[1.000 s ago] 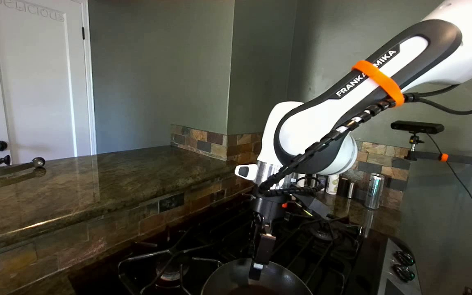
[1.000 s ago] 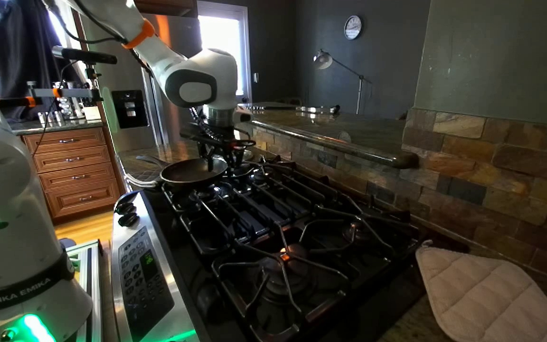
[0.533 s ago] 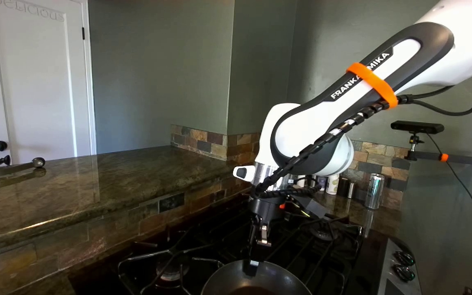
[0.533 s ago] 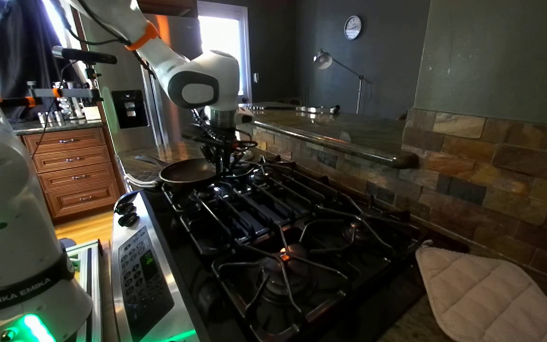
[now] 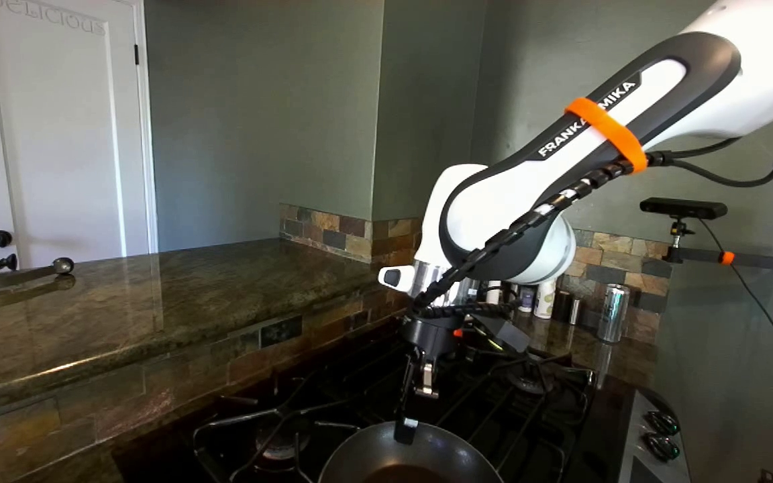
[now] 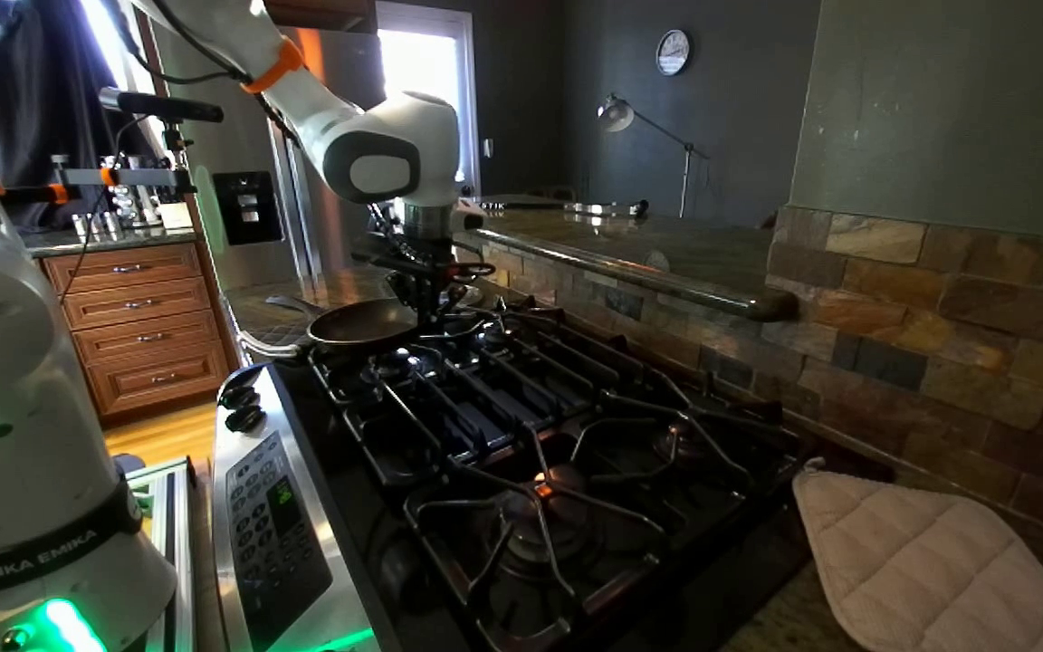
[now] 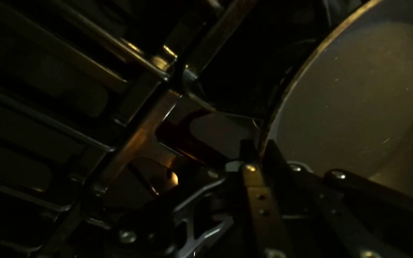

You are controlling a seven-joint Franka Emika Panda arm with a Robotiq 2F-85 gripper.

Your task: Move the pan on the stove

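Note:
The pan (image 5: 359, 466), round with a dark brown inside, sits at one end of the black stove (image 6: 354, 507) and shows in both exterior views. Its handle (image 6: 295, 306) points away from the grates. In the wrist view the pan (image 7: 357, 100) fills the right side, and its thin rim runs down between the two fingertips. My gripper (image 7: 259, 147) is shut on that rim, one finger (image 7: 271, 154) inside the pan and the other outside. In an exterior view the gripper (image 5: 405, 429) reaches down at the pan's far edge. Whether the pan is lifted off the grate, I cannot tell.
Black grates (image 6: 531, 453) with burners stretch along the stove. A raised stone countertop (image 5: 192, 288) runs behind it. A pale quilted pad (image 6: 938, 552) lies beyond one end, and a steel canister (image 5: 613, 312) stands by the wall. Knobs (image 6: 244, 409) line the front.
The gripper has shut on the pan's rim; a second ago its fingers stood apart. The pan has since shifted slightly, leftward in an exterior view, along with the arm.

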